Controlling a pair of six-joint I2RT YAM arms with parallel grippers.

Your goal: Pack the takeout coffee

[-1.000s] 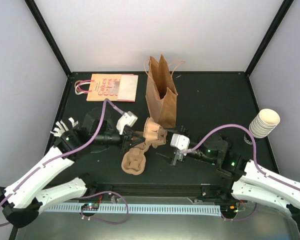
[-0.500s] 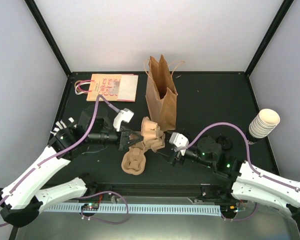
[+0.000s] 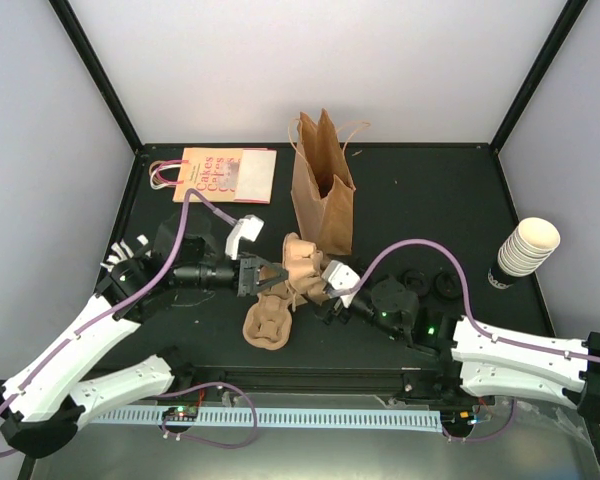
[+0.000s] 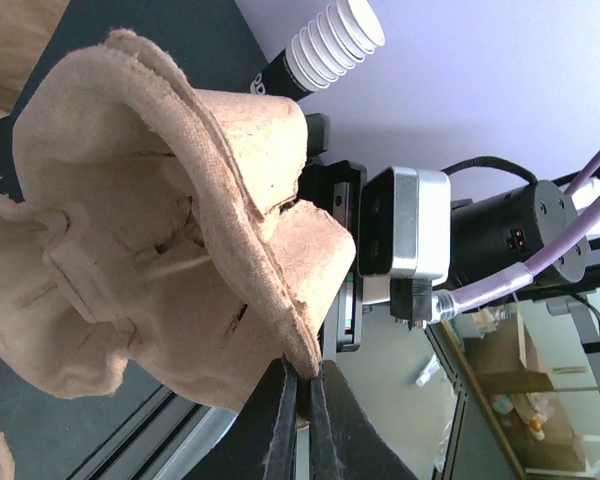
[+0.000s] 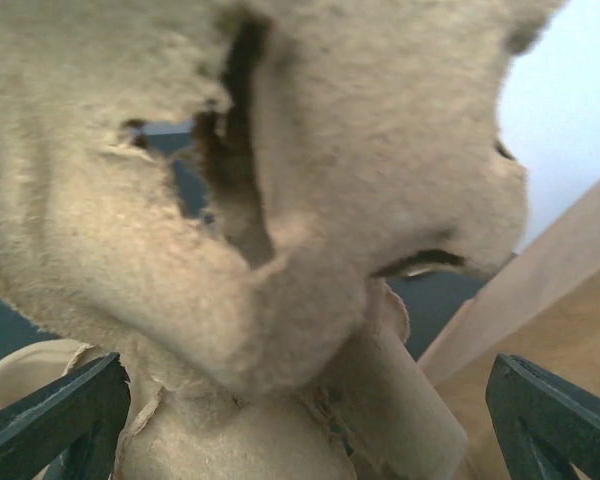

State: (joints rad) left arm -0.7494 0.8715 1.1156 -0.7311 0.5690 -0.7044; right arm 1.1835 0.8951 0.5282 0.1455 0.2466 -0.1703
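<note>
- Top external view: the left gripper (image 3: pixel 273 277) is pinched tight on the rim of a brown moulded pulp cup tray (image 3: pixel 302 262). It holds the tray lifted and tilted just in front of the upright brown paper bag (image 3: pixel 323 195), apparently to present it to the other arm.
- The right gripper (image 3: pixel 330 293) sits at the tray's near side, its jaws spread wide and holding nothing.
- A second pulp tray (image 3: pixel 267 323) lies flat on the black table (image 3: pixel 420 200).
- The takeout coffee, a lidded cream cup, cannot be found. Only a nested stack of lidless cream cups (image 3: pixel 529 245) at the right edge and what look like round black lids (image 3: pixel 420 280) lying loose nearby show.
- Left wrist view: the two fingers meet on the tray's thin edge, a slight hold that probably lets the tray sag. The cup stack shows beyond it.
- Right wrist view: the tray fills the frame between the widely parted dark fingers (image 5: pixel 50 420), seemingly placed for a second hold. Contact cannot be told.
</note>
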